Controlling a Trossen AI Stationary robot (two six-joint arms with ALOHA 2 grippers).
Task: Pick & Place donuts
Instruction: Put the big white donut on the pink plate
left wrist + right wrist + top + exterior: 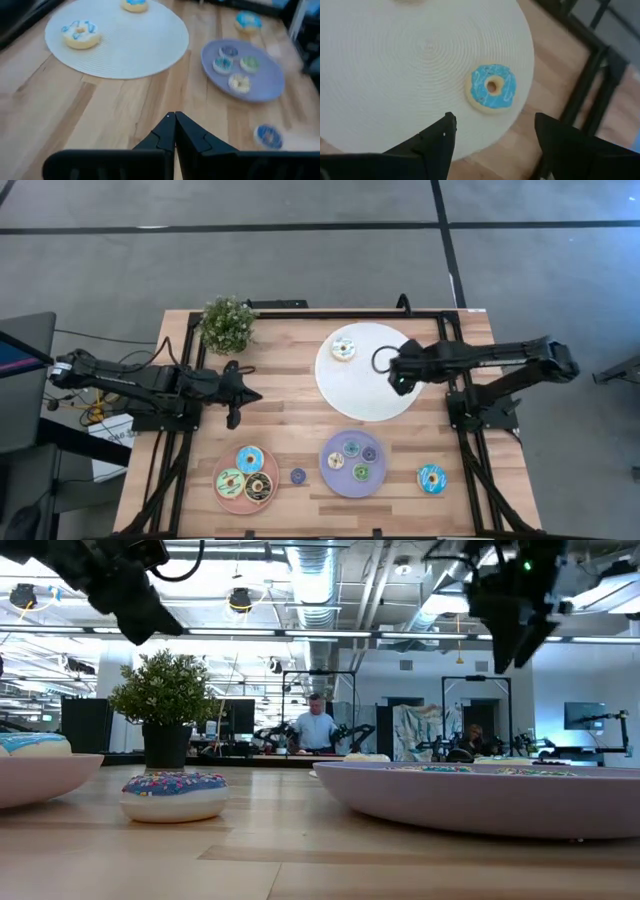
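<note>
Wooden table (pixel 290 415) fronts a workshop; right gripper (pixel 492 131) spread wide, left gripper (pixel 175 131) pinched empty.

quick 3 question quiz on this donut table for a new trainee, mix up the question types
1. How many tiny donuts lie on the purple plate?
2. True or false: the left end effector is open.
3. The right end effector hovers over which? A: the pink plate. B: the white plate. C: the potted plant.

Key: 1: four. 2: false, it is shut. 3: B.
</note>
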